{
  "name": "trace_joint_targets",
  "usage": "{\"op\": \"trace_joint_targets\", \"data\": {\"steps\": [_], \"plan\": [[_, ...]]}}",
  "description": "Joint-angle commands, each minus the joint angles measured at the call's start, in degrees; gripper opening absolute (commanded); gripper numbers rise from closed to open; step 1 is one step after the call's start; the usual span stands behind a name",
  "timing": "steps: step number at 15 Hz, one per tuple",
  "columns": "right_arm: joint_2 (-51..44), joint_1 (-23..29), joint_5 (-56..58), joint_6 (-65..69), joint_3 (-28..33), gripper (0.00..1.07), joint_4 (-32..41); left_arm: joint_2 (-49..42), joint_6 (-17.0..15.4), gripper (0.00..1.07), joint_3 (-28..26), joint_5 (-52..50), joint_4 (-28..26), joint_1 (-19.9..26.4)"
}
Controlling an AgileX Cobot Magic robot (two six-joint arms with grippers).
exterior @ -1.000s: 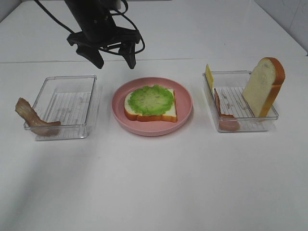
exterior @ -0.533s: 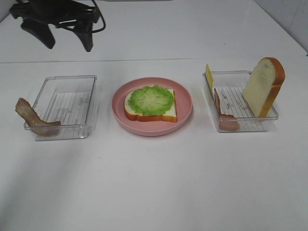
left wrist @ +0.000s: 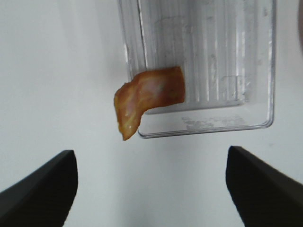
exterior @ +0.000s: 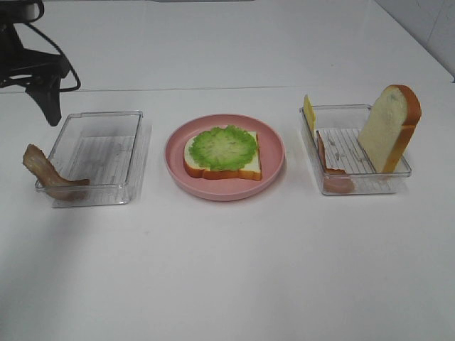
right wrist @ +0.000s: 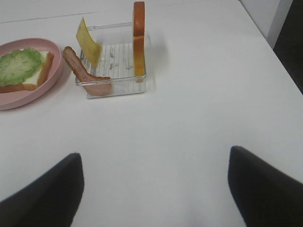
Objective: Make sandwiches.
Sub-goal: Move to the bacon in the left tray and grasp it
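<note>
The started sandwich is a white bread slice with frilly green lettuce (exterior: 222, 149) on top, lying on the pink plate (exterior: 178, 170). A brown meat strip (exterior: 44, 170) hangs over the left tray's (exterior: 99, 153) near left corner. In the left wrist view my left gripper (left wrist: 151, 156) hovers open and empty, short of this meat strip (left wrist: 149, 92). Only one of its fingers (exterior: 50, 106) shows in the high view. The right tray (exterior: 355, 185) holds an upright bread slice (exterior: 389, 128), a yellow cheese square (exterior: 309, 112) and another meat strip (exterior: 330, 170). My right gripper (right wrist: 151, 161) is open and empty, well back from that tray (right wrist: 118, 80).
Apart from the meat strip on its corner, the left tray (left wrist: 208, 56) is bare inside. A black cable loops from the left arm at the high view's top left. The table's right edge lies past the right tray.
My left arm swung left from behind the plate to the far left, behind the left tray. Nothing on the table moved.
</note>
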Motion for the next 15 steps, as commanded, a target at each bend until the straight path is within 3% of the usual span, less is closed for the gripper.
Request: {"op": "trace_joint_targets", "data": {"steps": [1, 6, 15], "plan": [[-0.69, -0.29, 0.06, -0.11, 0.17, 0.78, -0.11, -0.11, -0.46, 0.81, 2.64, 1.49, -0.06, 0.69], [-0.69, -0.29, 0.06, -0.11, 0.17, 0.78, -0.11, 4.64, -1.66, 0.79, 4.07, -3.04, -0.06, 0.80], [-0.69, -0.29, 0.06, -0.11, 0.17, 0.78, -0.11, 9.17, -1.66, 0.58, 4.07, -11.17, -0.11, 0.80]]}}
